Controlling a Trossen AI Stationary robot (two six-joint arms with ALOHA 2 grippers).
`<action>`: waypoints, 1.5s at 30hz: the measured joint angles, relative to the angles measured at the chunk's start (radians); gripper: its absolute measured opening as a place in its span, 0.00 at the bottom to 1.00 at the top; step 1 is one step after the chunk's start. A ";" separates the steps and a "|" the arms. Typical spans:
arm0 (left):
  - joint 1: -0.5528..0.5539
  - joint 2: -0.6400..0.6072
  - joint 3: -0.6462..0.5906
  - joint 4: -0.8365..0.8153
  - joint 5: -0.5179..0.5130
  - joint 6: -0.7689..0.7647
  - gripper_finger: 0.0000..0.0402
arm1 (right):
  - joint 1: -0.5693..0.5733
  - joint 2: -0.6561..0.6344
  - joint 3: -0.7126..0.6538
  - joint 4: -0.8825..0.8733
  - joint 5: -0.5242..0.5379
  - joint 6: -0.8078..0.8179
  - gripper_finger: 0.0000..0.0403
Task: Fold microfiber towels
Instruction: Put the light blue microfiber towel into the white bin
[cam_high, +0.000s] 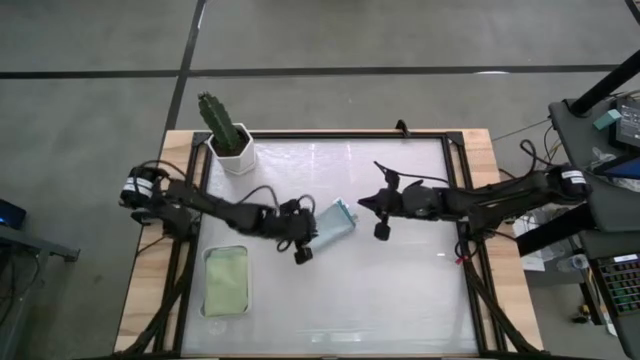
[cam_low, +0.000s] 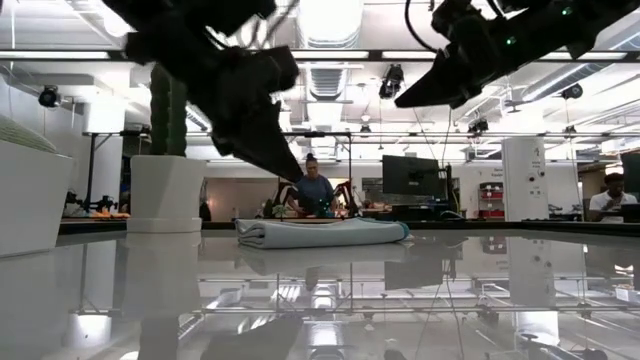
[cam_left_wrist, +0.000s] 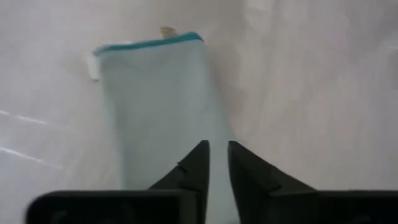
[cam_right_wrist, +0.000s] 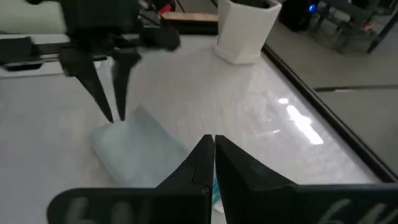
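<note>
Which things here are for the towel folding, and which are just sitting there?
For the job:
- pale blue towel, folded, mid-table
- sage green towel, in the white tray
- left pincer and right pincer

Just sitting there:
- cactus in its white pot

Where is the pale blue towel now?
In the high view, the pale blue towel lies folded near the table's middle, between the left gripper and the right gripper, closer to the left one.

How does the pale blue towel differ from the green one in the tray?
The pale blue towel lies on the bare tabletop mid-table between the two grippers; the green towel rests in the white tray near the left front. The blue one lies angled, the green one square to the table edge. Both are folded.
</note>
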 joint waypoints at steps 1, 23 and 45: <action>0.027 0.001 0.016 -0.022 0.062 0.005 0.13 | 0.000 -0.009 -0.002 0.000 0.000 -0.007 0.02; 0.278 0.125 0.052 -0.029 0.206 0.111 0.62 | -0.002 -0.011 -0.033 -0.011 0.000 -0.015 0.02; 0.214 0.228 0.057 0.048 0.201 0.077 0.44 | -0.002 -0.011 -0.040 -0.007 0.002 -0.014 0.02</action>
